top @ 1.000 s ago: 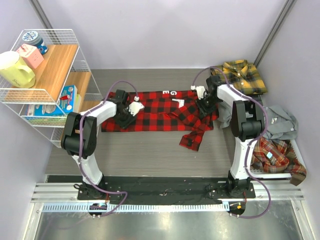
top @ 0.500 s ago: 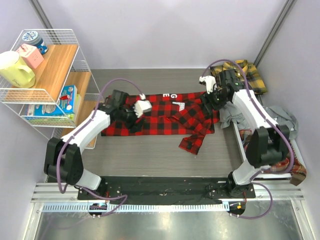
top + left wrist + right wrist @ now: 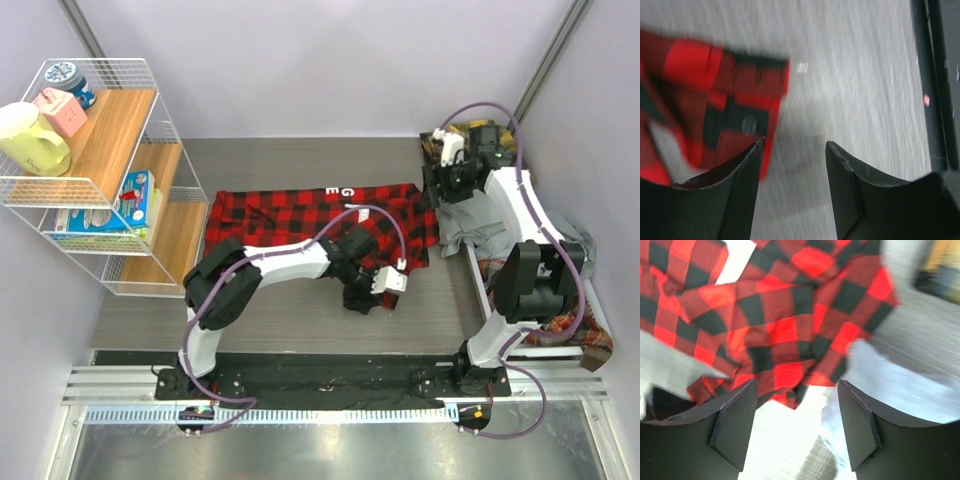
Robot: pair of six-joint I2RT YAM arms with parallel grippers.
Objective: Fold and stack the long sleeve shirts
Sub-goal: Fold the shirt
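The red-and-black check shirt (image 3: 300, 225) lies spread across the table, white lettering at its far edge, one sleeve trailing toward the front. My left gripper (image 3: 372, 300) is open over that sleeve's end. In the left wrist view the buttoned cuff (image 3: 737, 117) lies just left of the open left gripper (image 3: 795, 145), not between the jaws. My right gripper (image 3: 441, 183) is open and empty above the shirt's far right corner (image 3: 790, 315), also seen in the right wrist view (image 3: 796, 385). The yellow-and-black plaid shirt (image 3: 505, 140) lies behind it, partly hidden by the arm.
A grey shirt (image 3: 470, 228) and an orange-brown plaid shirt (image 3: 560, 320) lie heaped at the right, over a white tray (image 3: 590, 290). A wire shelf (image 3: 110, 170) with a mug and boxes stands at the left. A black rail (image 3: 330, 375) runs along the table's front.
My left arm has swung from the shirt's left part across to the trailing sleeve end at the front. My right gripper has moved back and right, off the shirt's right part to its far right corner.
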